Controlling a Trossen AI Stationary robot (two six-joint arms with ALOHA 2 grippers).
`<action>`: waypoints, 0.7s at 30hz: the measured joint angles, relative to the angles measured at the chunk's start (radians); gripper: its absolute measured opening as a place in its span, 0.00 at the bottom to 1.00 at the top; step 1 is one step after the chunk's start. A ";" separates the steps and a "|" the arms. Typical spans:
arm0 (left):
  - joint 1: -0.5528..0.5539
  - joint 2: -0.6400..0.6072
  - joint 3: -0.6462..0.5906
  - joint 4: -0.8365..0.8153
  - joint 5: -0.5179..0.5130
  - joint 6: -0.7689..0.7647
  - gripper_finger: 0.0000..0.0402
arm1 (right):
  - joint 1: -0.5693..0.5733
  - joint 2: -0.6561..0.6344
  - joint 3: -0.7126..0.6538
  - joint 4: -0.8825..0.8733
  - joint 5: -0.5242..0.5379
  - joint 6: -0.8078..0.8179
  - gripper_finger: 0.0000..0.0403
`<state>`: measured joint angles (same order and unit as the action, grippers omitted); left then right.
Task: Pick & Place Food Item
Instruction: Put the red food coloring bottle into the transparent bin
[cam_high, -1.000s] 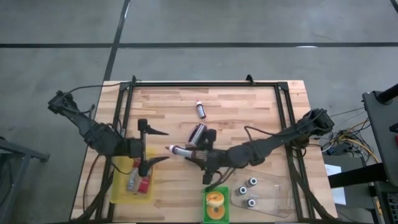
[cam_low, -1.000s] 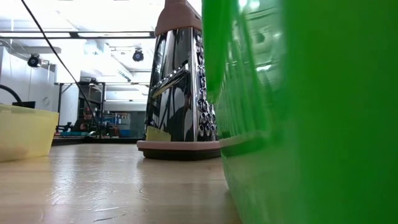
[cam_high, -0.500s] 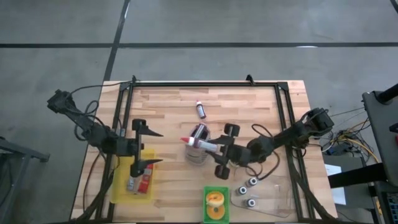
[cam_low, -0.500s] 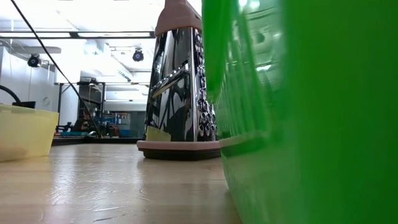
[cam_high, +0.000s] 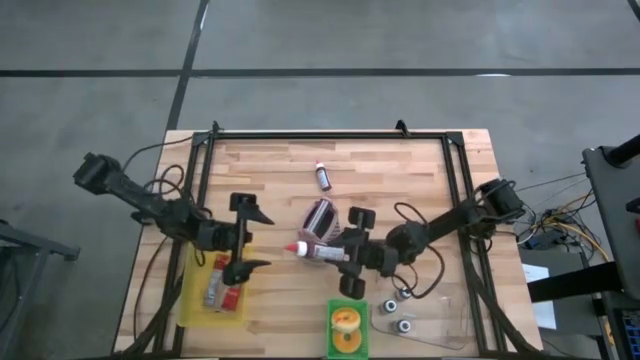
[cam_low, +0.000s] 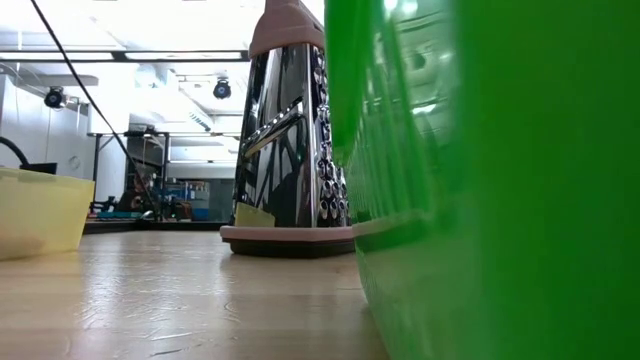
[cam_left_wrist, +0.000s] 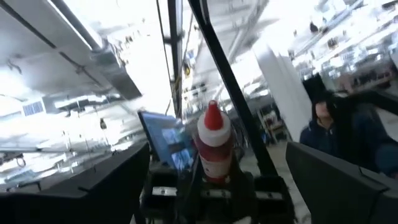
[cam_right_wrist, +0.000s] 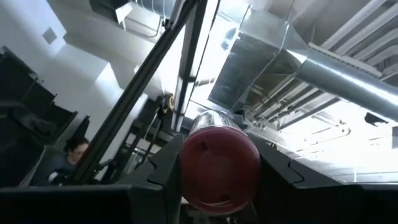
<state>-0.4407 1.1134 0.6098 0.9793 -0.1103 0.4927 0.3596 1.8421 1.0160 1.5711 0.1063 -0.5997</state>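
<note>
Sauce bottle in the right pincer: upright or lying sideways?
Sideways. In the high view the sauce bottle lies level in the right pincer, its red nozzle aimed at the open left pincer, above the table.

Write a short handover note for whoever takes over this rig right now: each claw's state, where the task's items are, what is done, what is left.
Right claw: shut on the red-capped bottle, held beside the metal grater at mid-table.
Left claw: open, empty, facing the bottle's cap, next to the yellow bin.
Done: bottle picked up. The yellow bin already holds a red packet.
Left: placing the bottle; the destination is not clear from the views, possibly a handover to the left claw.
Untouched: small bottle farther back, green tray with a donut.
</note>
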 joint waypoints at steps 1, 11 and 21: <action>0.010 0.023 0.001 0.035 0.007 -0.001 0.94 | -0.001 0.011 0.014 0.000 0.000 -0.007 0.32; 0.051 0.247 0.002 0.399 0.047 0.007 0.94 | -0.007 0.025 0.040 -0.002 -0.002 -0.009 0.32; 0.111 0.424 0.125 0.487 0.115 -0.060 0.94 | -0.007 0.024 0.042 -0.001 0.008 -0.007 0.32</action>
<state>-0.3298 1.5373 0.7345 1.4663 0.0048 0.4330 0.3525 1.8660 1.0577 1.5703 0.1141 -0.6070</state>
